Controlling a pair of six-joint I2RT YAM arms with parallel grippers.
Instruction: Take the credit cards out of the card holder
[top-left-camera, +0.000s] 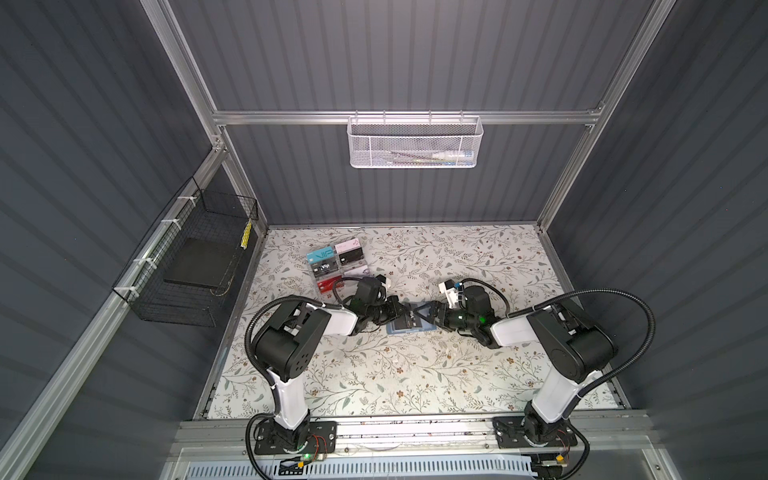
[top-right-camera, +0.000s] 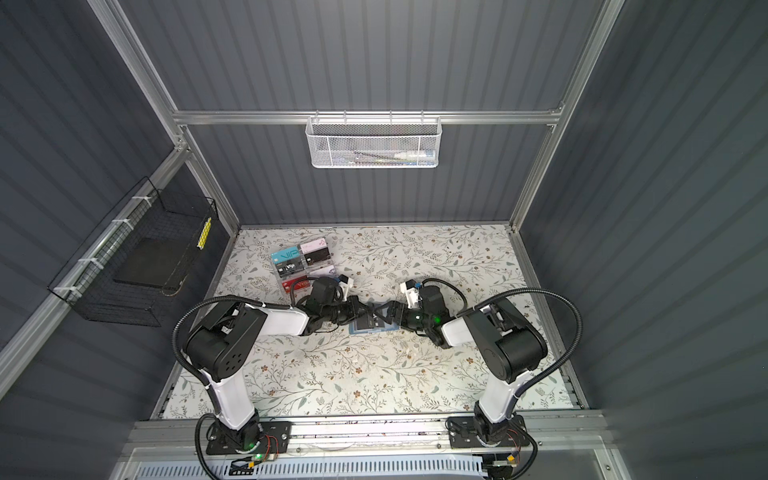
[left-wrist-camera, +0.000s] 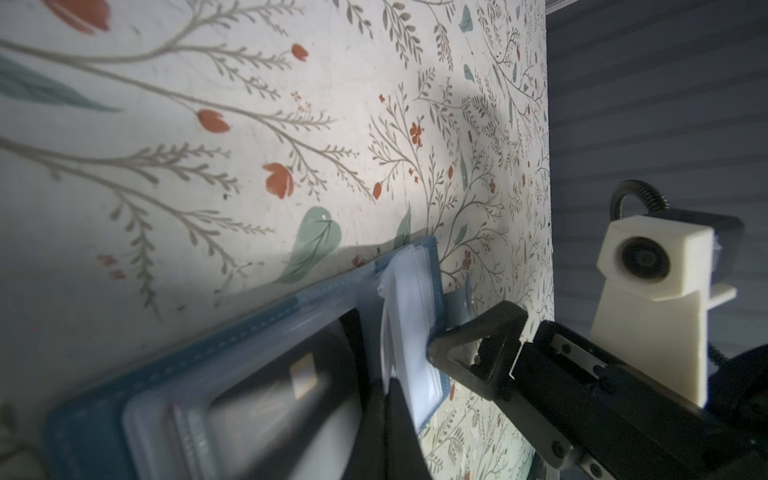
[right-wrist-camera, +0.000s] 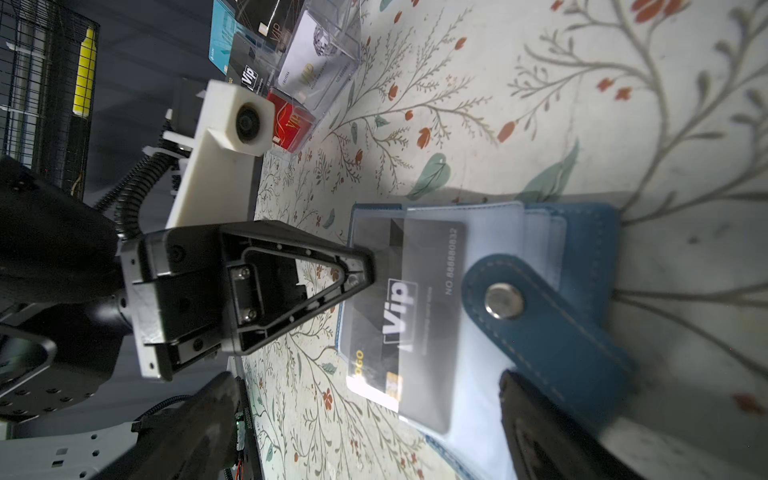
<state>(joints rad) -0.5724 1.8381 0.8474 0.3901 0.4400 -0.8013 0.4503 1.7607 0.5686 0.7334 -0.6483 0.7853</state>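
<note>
Left gripper (right-wrist-camera: 368, 270), at 9 o'clock of the card holder (right-wrist-camera: 582, 232), pinches the credit card (right-wrist-camera: 399, 299) edge; right gripper (top-left-camera: 423, 318), at 3 o'clock, spread wide.

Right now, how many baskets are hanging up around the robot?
2. A white mesh basket hangs high at the back, in the middle. A black wire basket hangs on the left side, lower down. No others show in the top views.

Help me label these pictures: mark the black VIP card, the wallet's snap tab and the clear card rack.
black VIP card (right-wrist-camera: 397, 309): right wrist view, on its white lettering.
snap tab (right-wrist-camera: 550, 334): right wrist view, on its blue leather.
clear card rack (right-wrist-camera: 350, 41): right wrist view, on its bare acrylic wall.
</note>
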